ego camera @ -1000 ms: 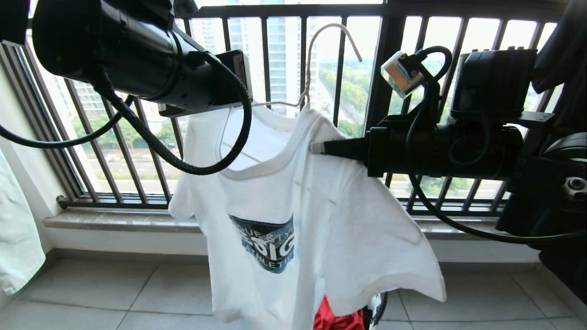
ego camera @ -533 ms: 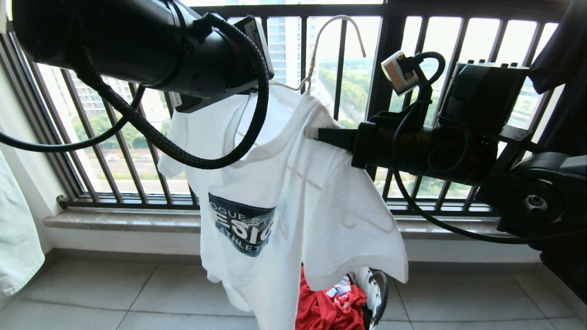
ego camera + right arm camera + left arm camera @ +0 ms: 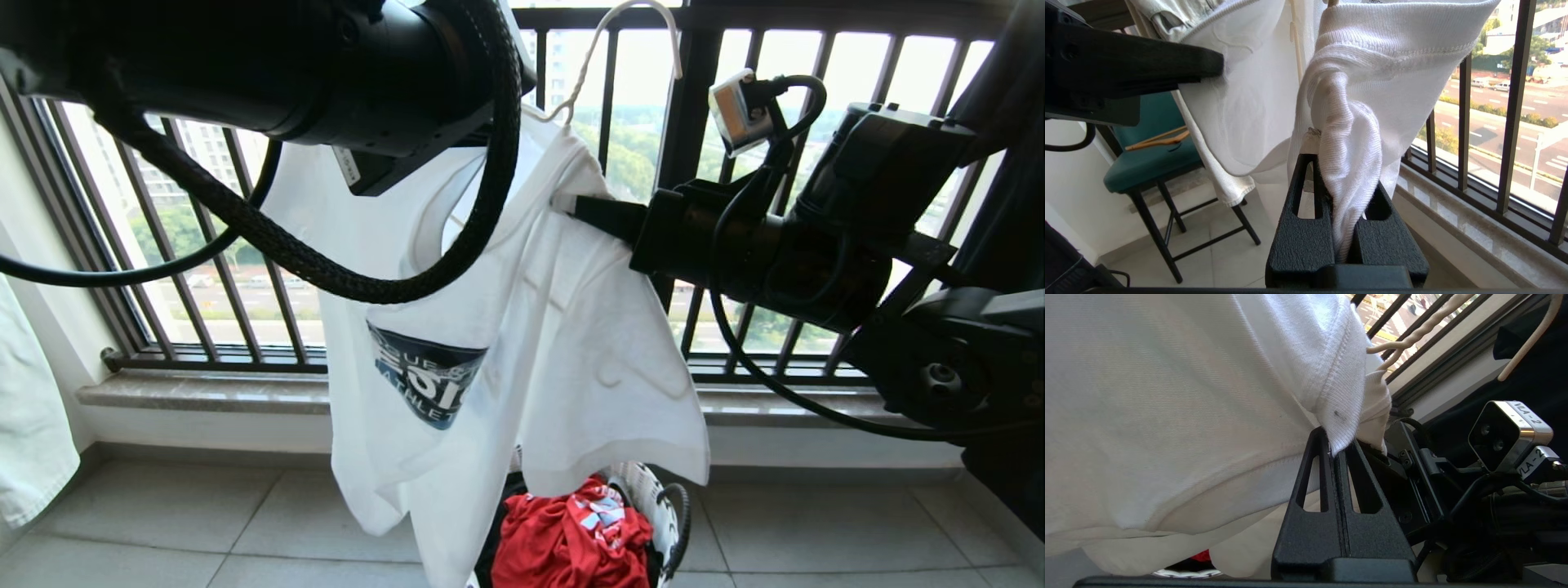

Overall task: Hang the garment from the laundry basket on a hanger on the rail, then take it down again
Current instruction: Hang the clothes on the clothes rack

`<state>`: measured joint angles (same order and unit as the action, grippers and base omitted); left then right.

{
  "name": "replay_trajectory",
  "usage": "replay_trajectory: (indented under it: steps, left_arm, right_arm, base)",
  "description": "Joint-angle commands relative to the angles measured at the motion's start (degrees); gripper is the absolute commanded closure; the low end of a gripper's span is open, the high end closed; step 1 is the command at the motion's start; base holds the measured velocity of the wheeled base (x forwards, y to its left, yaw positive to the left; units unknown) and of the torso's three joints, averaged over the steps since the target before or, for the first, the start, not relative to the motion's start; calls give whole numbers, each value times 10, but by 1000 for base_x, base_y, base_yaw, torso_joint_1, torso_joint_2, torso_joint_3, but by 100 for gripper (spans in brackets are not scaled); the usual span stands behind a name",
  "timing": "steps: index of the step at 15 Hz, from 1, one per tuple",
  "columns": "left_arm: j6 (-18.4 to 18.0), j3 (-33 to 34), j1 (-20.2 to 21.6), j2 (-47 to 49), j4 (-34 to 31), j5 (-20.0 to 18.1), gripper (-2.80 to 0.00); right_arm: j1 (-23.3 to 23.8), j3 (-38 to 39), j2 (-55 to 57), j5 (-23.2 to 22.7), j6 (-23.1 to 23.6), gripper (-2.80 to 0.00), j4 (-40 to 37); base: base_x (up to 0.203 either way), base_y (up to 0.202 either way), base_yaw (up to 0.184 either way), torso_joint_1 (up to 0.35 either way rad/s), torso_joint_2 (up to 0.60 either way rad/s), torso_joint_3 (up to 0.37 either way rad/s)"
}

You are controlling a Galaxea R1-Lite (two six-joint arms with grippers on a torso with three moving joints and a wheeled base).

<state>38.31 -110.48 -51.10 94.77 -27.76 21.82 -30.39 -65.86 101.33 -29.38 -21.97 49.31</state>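
Garment (image 3: pixel 522 327) on hanger (image 3: pixel 608 49), hook uppermost: left claw (image 3: pixel 1336 453) and right claw (image 3: pixel 1345 192) each clamped on its collar, shirt hanging between.

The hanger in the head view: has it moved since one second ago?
Yes. The hanger has risen and shifted right against the window railing, carrying the T-shirt.
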Motion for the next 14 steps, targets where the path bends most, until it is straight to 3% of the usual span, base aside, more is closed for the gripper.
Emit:
replay_trajectory:
  steps: [1, 3, 6, 10, 14]
  left_arm:
    - [10, 14, -1, 13, -2, -4, 0]
    - [30, 34, -1, 13, 6, -27, 0]
    - [30, 44, 0, 20, 71, -55, 0]
    - [31, 43, -1, 29, 84, -53, 0]
    - [-20, 38, -2, 26, 148, -52, 0]
  right_arm:
    - [1, 12, 0, 3, -8, 0, 49]
    - [2, 13, 2, 6, -6, 0, 48]
    - [-4, 9, 14, 6, -6, 0, 40]
    - [-17, 12, 18, 6, -9, 0, 41]
    - [-27, 15, 19, 6, -10, 0, 41]
  base:
    - [0, 0, 0, 0, 0, 0]
    - [0, 0, 0, 0, 0, 0]
    - [0, 0, 0, 0, 0, 0]
    - [0, 0, 0, 0, 0, 0]
    - [0, 0, 0, 0, 0, 0]
